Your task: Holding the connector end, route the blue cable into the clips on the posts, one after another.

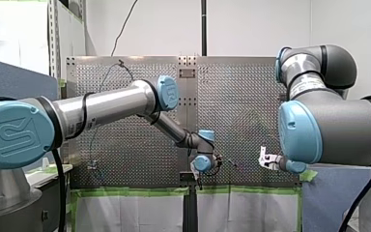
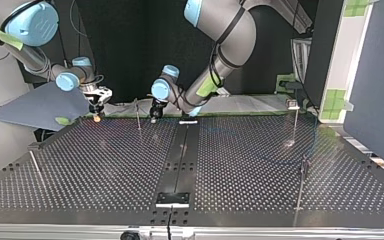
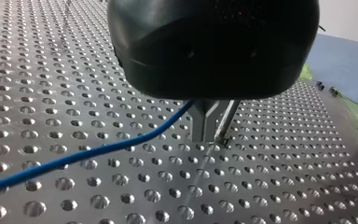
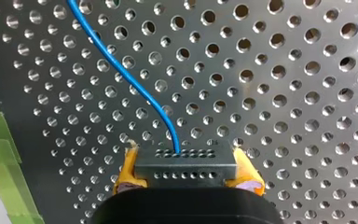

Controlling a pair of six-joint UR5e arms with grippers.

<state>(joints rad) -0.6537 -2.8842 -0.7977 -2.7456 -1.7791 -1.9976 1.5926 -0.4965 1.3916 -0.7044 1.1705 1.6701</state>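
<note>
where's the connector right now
The connector is clamped between the yellow pads of my right gripper, with the blue cable running out of it. In the top view that gripper hangs at the table's far left corner, beside the grey sheet.

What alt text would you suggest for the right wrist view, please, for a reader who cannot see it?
My right claw, with yellow pads, clamps a dark connector pierced with rows of small holes. A blue cable leaves the connector and curves away ahead of the claw over the perforated table, with green tape along the table's edge.
</note>
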